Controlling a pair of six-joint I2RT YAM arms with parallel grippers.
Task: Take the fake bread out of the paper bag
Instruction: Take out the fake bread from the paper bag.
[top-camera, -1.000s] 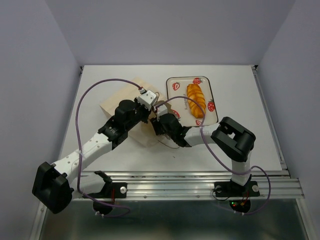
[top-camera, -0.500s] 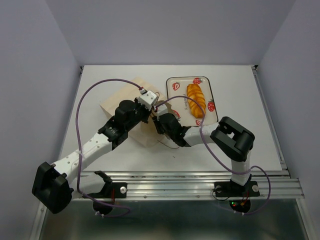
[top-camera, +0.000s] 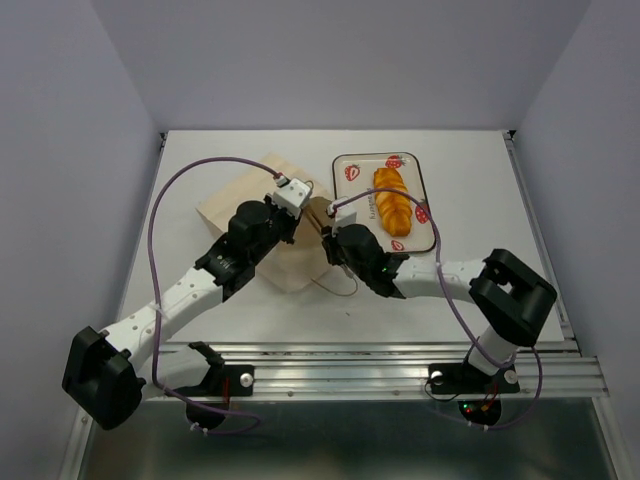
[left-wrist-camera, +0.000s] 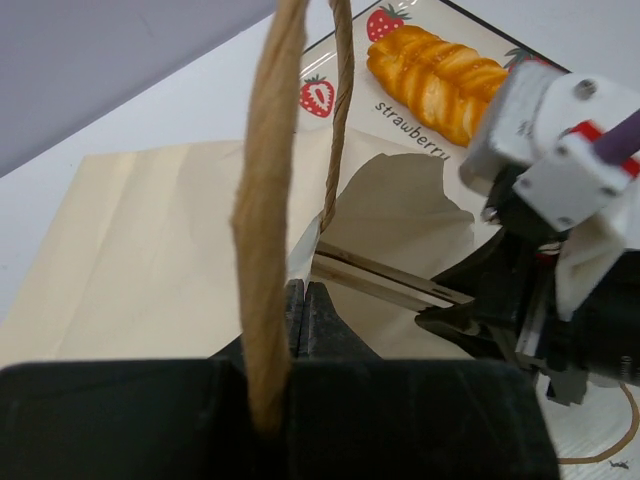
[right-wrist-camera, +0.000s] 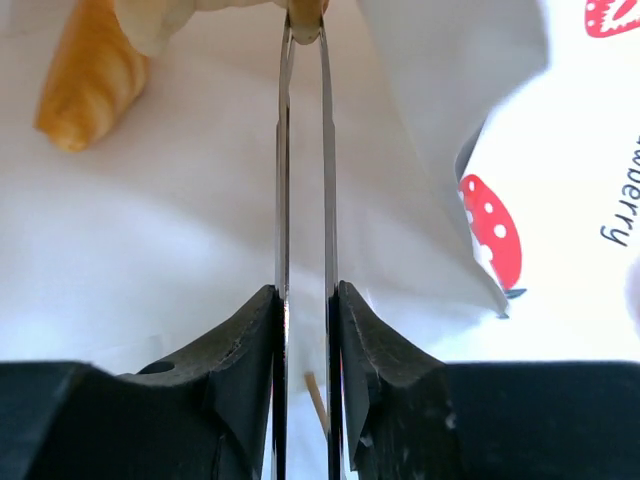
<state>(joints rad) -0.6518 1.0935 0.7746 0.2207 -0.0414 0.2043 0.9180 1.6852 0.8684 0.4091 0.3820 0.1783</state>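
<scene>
The paper bag lies flat on the desk, left of centre, its mouth facing right. The left fingers are pressed together on the paper edge at that mouth, and a cord handle loops up just in front of them. Meeting them from the right, the right fingers squeeze a pair of tongs: the thin arms run almost parallel with only a slit between them, and their tips pinch a piece of fake bread. Beyond the tongs, in the right wrist view, a croissant lies on a pale surface, one end tucked under a fold of paper. Further right, the ridged loaf rests on the strawberry tray, clear of the bag.
</scene>
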